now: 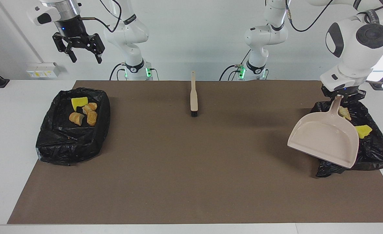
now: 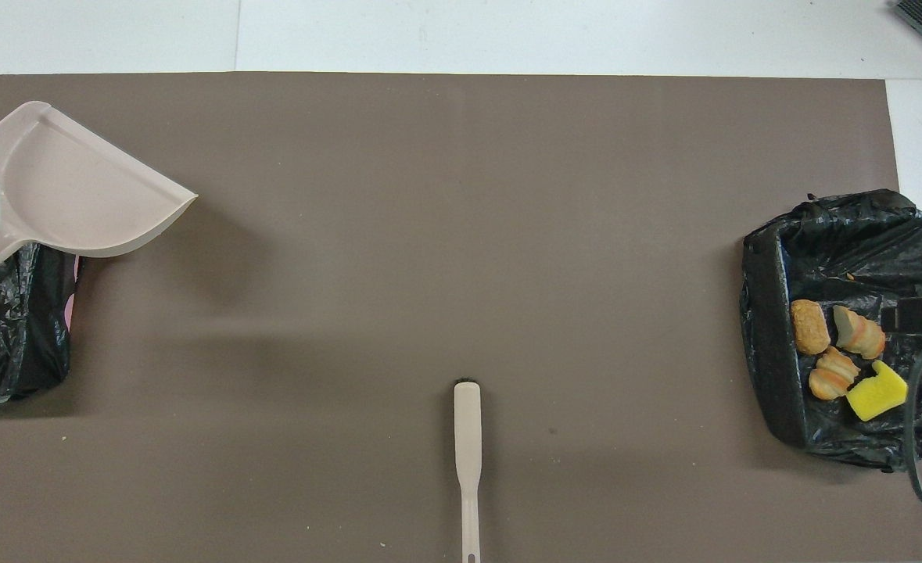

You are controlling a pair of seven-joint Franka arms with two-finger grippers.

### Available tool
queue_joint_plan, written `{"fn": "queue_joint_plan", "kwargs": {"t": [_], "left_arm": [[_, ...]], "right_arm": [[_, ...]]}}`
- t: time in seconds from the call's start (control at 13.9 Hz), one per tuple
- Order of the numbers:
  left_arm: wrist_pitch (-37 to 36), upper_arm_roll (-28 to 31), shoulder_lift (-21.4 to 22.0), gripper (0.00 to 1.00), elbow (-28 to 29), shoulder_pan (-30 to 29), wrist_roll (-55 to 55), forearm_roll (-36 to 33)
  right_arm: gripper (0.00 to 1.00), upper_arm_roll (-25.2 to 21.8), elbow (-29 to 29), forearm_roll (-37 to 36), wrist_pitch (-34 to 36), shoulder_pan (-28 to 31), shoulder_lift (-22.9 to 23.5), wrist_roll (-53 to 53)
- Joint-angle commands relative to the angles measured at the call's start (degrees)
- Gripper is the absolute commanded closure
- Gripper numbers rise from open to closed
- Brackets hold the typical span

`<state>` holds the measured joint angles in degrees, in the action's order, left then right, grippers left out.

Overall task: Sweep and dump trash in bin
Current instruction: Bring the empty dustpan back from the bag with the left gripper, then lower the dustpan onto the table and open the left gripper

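Facing view: trash (image 1: 83,112) binned at nine o'clock; left gripper (image 1: 340,95) pinching emptied dustpan (image 1: 324,139) (right gripper (image 1: 83,55) spread, waiting).

A white table (image 1: 22,97) carries a big brown mat (image 1: 185,169) that covers nearly its whole top. On the mat, at the right arm's end, sits a bin lined with a black bag (image 1: 72,136). At the left arm's end sits a second black-bagged bin (image 1: 373,152), a hint of pink showing at its side in the overhead view. Between the two, close to the robots' edge, a beige brush (image 1: 194,96) lies flat, handle toward the robots, dark bristles pointing away from them.
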<state>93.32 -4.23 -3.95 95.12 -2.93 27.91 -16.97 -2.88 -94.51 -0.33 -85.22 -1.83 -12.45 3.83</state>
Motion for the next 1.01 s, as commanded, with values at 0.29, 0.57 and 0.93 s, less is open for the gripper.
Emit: {"fn": "queue_joint_plan", "kwargs": {"t": [0.29, 0.57, 0.93], "left_arm": [[1.78, 0.45, 1.49, 1.00, 1.82, 9.33, -27.00, 11.79], [5.19, 0.54, 0.53, 1.00, 1.82, 16.79, -36.84, 13.81], [13.98, 0.54, -7.45, 1.00, 1.39, 27.16, -47.75, 14.69]], "right_arm": [[0.00, 0.06, 0.02, -0.28, 0.40, 0.34, -0.39, -1.64], [0.00, -0.02, 0.02, -0.28, 0.40, 0.34, -0.39, -1.64], [0.00, -0.02, 0.02, -0.28, 0.49, 0.34, -0.39, -1.64]]}}
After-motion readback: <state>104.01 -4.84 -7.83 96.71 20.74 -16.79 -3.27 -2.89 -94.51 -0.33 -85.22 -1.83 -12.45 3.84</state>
